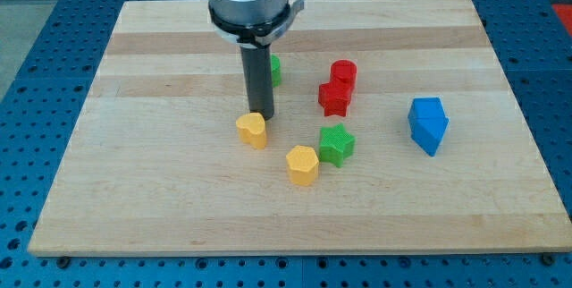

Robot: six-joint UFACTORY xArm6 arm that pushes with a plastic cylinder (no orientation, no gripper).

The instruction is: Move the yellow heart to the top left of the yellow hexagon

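While no writing or label shows anywhere, we rest our tool, a bare rod holding nothing, with its tip just behind the yellow heart, up-left of the yellow hexagon on the wooden tabletop.

It was a robotics lab: a pale wooden counter sat on a blue perforated mounting bench beneath the arm.
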